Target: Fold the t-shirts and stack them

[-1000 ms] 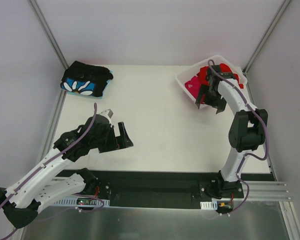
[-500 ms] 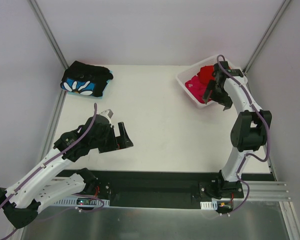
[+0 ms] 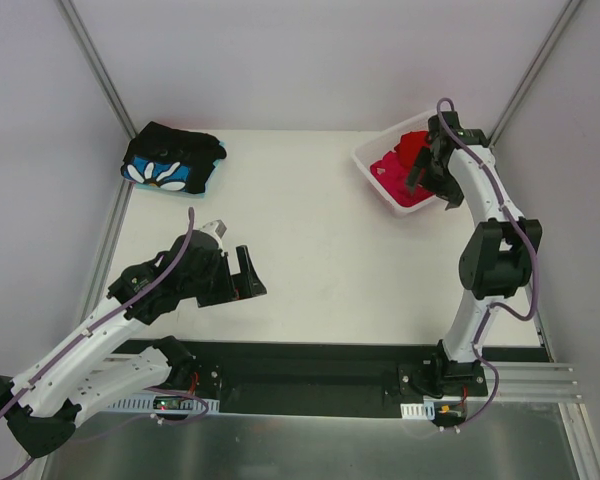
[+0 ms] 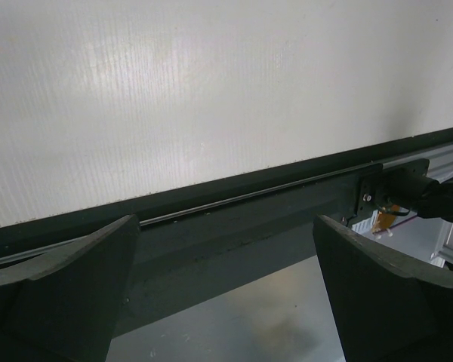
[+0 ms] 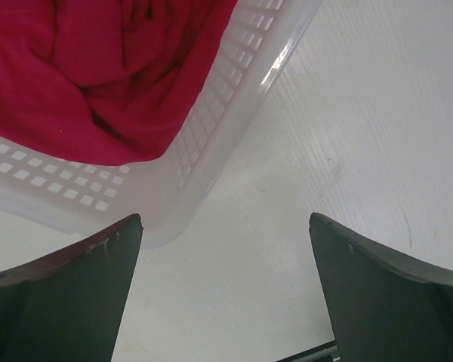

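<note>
Surface: white tabletop (image 3: pixel 310 230), walled by pale panels.
Basket: white plastic lattice basket (image 3: pixel 372 172), far right corner; magenta-pink t-shirt (image 3: pixel 390 170) and bright red t-shirt (image 3: pixel 412 147) are heaped inside.
Far left corner: folded black flower-print t-shirt (image 3: pixel 172 160).
Left gripper (image 3: pixel 248 275): spread, nothing held, near edge.
Right gripper (image 5: pixel 225 219): spread, nothing held, over basket rim.

Op: Colours, far-left item?
Obs: Your black t-shirt (image 3: pixel 173 160) carries a blue-and-white flower print.
Op: And the basket?
Obs: Your basket (image 5: pixel 226 98) is white, with a square-hole lattice pattern. In it you have a magenta-pink t-shirt (image 3: pixel 390 172) and a bright red t-shirt (image 3: pixel 410 146). Both are plain, no print.
Op: Surroundings?
Obs: Log your table top (image 3: pixel 310 230) as plain white. Your left arm (image 3: pixel 80 352) is white with black joints, and its cable (image 3: pixel 190 225) is purple.
</note>
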`<state>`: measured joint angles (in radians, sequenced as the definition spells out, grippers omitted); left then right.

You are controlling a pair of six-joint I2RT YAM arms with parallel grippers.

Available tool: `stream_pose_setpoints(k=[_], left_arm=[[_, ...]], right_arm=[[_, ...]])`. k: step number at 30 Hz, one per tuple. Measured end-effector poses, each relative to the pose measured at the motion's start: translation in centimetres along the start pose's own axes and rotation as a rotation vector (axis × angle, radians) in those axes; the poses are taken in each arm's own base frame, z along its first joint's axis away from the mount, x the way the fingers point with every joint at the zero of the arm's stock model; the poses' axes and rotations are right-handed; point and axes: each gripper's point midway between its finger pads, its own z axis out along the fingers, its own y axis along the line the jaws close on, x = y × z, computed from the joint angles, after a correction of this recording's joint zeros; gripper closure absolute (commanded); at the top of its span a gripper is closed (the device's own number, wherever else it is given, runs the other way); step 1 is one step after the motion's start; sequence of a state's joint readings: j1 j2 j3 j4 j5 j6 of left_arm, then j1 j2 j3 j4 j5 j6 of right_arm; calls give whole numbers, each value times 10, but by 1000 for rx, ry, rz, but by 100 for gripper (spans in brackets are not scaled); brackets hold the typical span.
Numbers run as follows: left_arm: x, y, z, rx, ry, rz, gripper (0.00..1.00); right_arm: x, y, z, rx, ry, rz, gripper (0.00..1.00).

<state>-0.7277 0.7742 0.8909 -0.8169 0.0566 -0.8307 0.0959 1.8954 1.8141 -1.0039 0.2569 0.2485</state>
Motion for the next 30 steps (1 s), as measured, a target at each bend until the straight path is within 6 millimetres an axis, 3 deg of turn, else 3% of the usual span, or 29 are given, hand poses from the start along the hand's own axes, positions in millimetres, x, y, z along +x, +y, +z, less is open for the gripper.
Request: stream_pose_setpoints(k=[8, 15, 30], left_arm=[[2, -2, 0, 11, 9, 1, 1], [2, -2, 0, 12, 10, 1, 1], [3, -2, 1, 12, 18, 0, 1]], right_arm=[[24, -3, 34, 54, 99, -27, 4], [27, -11, 38, 97, 98, -29, 4], [19, -115, 30, 495, 111, 52, 4]])
